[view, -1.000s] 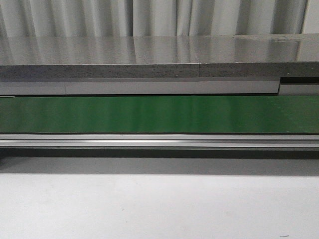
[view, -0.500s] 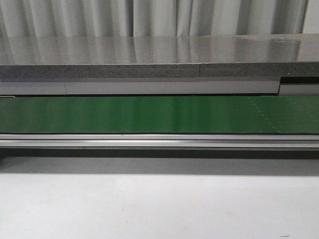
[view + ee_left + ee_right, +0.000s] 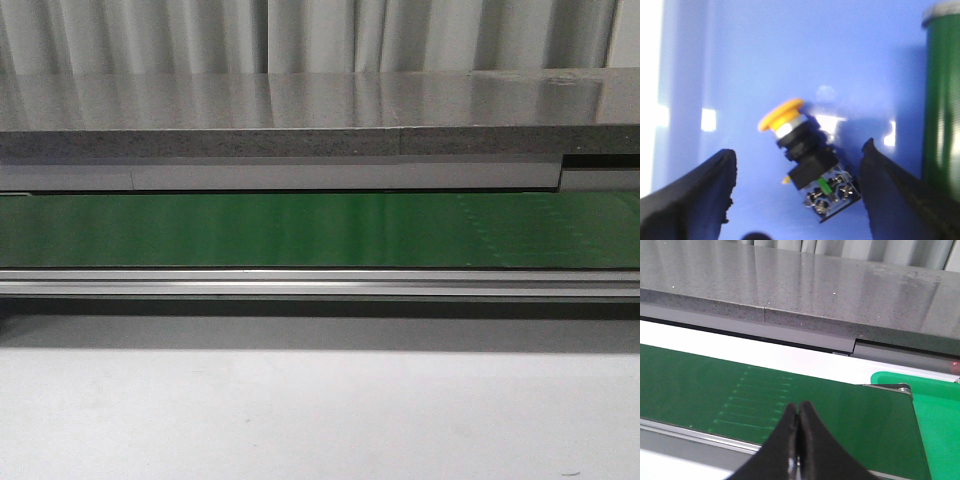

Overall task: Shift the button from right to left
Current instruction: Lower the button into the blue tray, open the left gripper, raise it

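Note:
In the left wrist view the button [image 3: 805, 160] lies on its side on a blue surface [image 3: 765, 55]. It has a yellow mushroom head, a black body and a small green mark by its metal screw terminals. My left gripper [image 3: 797, 165] is open, its black fingers [image 3: 705, 190] wide apart on either side of the button and not touching it. My right gripper [image 3: 799, 410] is shut and empty above the green conveyor belt [image 3: 700, 390]. Neither gripper nor the button shows in the front view.
The green conveyor belt [image 3: 320, 230] runs across the front view, with a metal rail [image 3: 320, 283] in front and a grey stone counter [image 3: 300, 110] behind. A green cylinder [image 3: 941, 95] stands beside the button. A bright green tray [image 3: 935, 410] lies past the belt's end.
A faint pattern of light seam marks has moved left on the right part of the belt in the front view. Nothing else there has changed.

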You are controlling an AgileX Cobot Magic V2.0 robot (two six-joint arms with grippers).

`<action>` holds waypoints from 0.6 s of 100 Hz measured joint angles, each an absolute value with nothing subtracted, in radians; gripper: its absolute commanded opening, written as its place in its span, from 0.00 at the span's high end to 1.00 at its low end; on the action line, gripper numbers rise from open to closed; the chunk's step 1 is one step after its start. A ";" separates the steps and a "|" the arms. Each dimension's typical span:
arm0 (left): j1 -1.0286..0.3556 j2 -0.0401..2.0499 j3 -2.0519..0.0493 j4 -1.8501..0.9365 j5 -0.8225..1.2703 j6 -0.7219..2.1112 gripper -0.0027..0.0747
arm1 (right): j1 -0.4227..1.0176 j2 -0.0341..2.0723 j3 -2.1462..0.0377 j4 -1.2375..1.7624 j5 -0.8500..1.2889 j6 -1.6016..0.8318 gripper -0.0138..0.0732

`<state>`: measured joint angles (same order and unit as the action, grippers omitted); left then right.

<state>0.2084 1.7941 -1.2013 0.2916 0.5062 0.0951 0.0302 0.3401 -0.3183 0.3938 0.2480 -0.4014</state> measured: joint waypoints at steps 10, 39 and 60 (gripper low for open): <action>0.206 1.719 -1.201 0.283 0.506 0.095 0.33 | 0.030 0.340 -0.318 0.394 0.248 -0.401 0.92; 0.104 1.505 -1.183 0.192 0.523 0.095 0.33 | 0.030 0.340 -0.318 0.394 0.248 -0.401 0.92; -0.037 1.366 -1.134 0.163 0.523 0.095 0.33 | 0.030 0.340 -0.318 0.394 0.248 -0.401 0.92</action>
<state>-0.0372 1.3657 -1.1342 0.1632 0.5234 0.0951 0.0302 0.3401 -0.3183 0.3938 0.2480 -0.4014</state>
